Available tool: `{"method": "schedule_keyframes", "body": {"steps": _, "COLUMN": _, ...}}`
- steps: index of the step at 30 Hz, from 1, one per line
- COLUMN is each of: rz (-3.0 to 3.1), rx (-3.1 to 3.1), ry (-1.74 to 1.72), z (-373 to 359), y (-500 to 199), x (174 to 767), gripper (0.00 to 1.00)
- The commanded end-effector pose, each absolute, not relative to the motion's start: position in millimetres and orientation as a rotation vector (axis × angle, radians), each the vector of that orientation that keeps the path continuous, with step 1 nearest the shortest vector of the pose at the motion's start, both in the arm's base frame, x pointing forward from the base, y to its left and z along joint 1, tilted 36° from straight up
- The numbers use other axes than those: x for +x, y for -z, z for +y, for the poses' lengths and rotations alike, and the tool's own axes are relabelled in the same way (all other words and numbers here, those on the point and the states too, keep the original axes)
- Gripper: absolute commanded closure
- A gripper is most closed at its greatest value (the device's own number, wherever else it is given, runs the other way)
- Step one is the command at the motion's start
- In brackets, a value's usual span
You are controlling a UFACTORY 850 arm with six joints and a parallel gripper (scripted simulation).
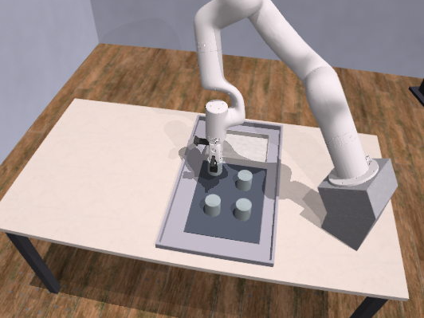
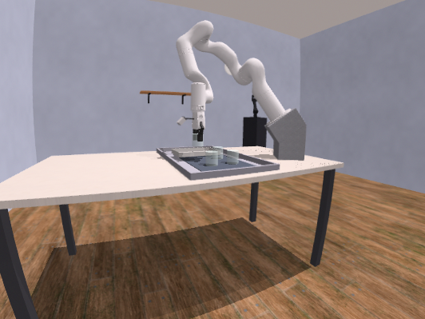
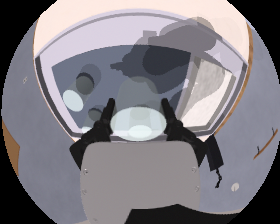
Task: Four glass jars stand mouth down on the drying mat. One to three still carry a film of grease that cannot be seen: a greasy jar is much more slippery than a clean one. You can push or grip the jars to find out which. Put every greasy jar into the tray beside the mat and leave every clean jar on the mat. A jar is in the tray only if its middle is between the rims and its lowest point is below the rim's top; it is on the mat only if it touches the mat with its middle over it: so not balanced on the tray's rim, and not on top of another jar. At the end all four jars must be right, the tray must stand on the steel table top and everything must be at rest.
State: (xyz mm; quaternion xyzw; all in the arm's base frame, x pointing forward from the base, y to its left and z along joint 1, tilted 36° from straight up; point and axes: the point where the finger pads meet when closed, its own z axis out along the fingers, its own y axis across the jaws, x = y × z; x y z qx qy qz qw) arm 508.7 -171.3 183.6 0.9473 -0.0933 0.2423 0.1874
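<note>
My gripper [image 1: 214,165] [image 2: 198,137] [image 3: 138,105] is shut on a glass jar [image 1: 213,173] [image 2: 197,141] [image 3: 141,117], mouth down. It holds the jar a little above the far left corner of the dark drying mat [image 1: 223,226] [image 3: 103,66], close to the tray. Three other jars stand on the mat: one at the far right [image 1: 244,179], one at the near left [image 1: 212,205] and one at the near right [image 1: 242,209]. The pale tray [image 1: 255,149] [image 2: 191,152] [image 3: 209,93] lies just beyond the mat with nothing in it.
Mat and tray lie on a rimmed grey steel top [image 1: 174,206] [image 2: 192,170] on the cream table [image 1: 92,170]. The arm's grey base block [image 1: 359,202] stands to the right. A black stand [image 2: 254,131] and a wall shelf [image 2: 164,93] are behind the table.
</note>
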Motion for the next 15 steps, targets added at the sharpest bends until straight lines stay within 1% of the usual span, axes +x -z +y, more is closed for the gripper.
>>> {"method": "schedule_keyframes", "body": {"steps": 1, "rz": -0.263, "rx": 2.665, "ry": -0.680, "z": -168, "y": -191, "x": 505, "gripper": 1.00}}
{"method": "schedule_keyframes", "body": {"steps": 15, "rz": -0.263, "rx": 2.665, "ry": -0.680, "z": -154, "y": -219, "x": 491, "gripper": 1.00}}
